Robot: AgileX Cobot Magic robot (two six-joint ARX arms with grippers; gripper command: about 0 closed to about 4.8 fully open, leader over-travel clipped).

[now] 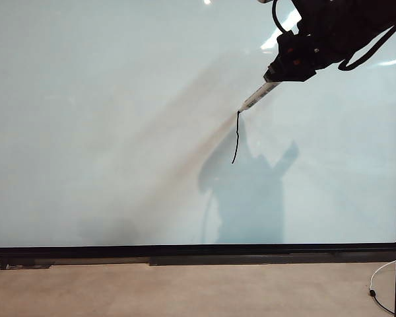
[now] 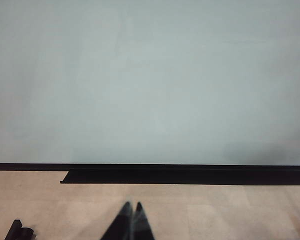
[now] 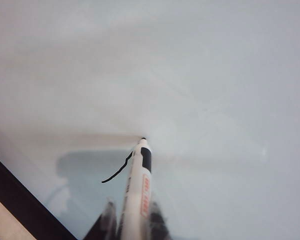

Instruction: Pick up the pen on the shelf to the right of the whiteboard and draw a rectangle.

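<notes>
Our left claw (image 2: 132, 220) rests closed and empty by the whiteboard's (image 1: 86, 132) bottom edge. Toward its upper right corner, our right claw (image 1: 280, 69) grips the pen (image 1: 259, 96), tip on board. One wobbly side (image 1: 236, 137) of the rectangle is drawn; three remain.

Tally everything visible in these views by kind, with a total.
Large glossy pale whiteboard with thin black frame: 1
Slim white pen, clamped in the right tool up at the board: 1
Thin wobbly black drawn line: 1
Tools: 2, counting the left tool, shut and empty, low over the tan table
Table: 1
Total: 6
</notes>
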